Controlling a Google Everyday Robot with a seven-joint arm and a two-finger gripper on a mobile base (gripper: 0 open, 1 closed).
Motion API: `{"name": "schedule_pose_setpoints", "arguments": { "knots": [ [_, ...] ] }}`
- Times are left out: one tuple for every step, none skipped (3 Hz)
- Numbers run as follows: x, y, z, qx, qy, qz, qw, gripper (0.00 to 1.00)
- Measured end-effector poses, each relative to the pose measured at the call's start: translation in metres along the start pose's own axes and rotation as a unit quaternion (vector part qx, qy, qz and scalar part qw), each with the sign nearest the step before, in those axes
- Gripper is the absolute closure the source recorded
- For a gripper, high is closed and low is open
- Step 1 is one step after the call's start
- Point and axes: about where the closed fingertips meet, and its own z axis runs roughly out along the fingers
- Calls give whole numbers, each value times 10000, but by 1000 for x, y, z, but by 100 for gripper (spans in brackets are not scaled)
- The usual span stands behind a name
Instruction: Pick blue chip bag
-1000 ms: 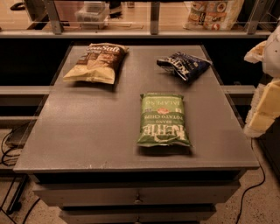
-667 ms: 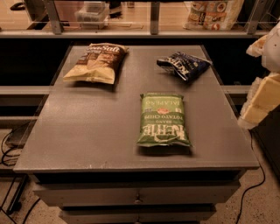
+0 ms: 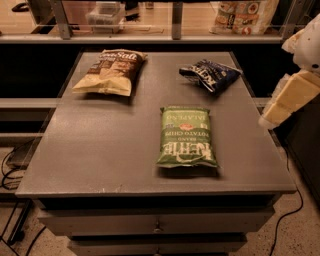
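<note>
The blue chip bag (image 3: 211, 75) lies crumpled at the far right of the grey table top (image 3: 100, 150). My gripper (image 3: 274, 115), cream-coloured, hangs at the right edge of the view, just off the table's right side. It is to the right of the blue bag, nearer to me, above table level, and it holds nothing that I can see.
A green jalapeño chip bag (image 3: 186, 136) lies flat in the table's middle right. A brown and tan chip bag (image 3: 111, 71) lies at the far left. A shelf rail with more packages (image 3: 242, 15) runs behind the table. Cables (image 3: 12, 170) trail on the floor.
My gripper has moved up and slightly left, closer to the table's right edge. The three bags have not moved.
</note>
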Motion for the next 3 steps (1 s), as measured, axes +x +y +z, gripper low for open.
{"name": "schedule_pose_setpoints", "arguments": {
  "knots": [
    [-9,-4,12,-143,-359,341,9987,0],
    [-42,-22,40,-371,-1057,781,9906,0],
    [-71,-40,69,-495,-1550,1082,9807,0]
  ]
}}
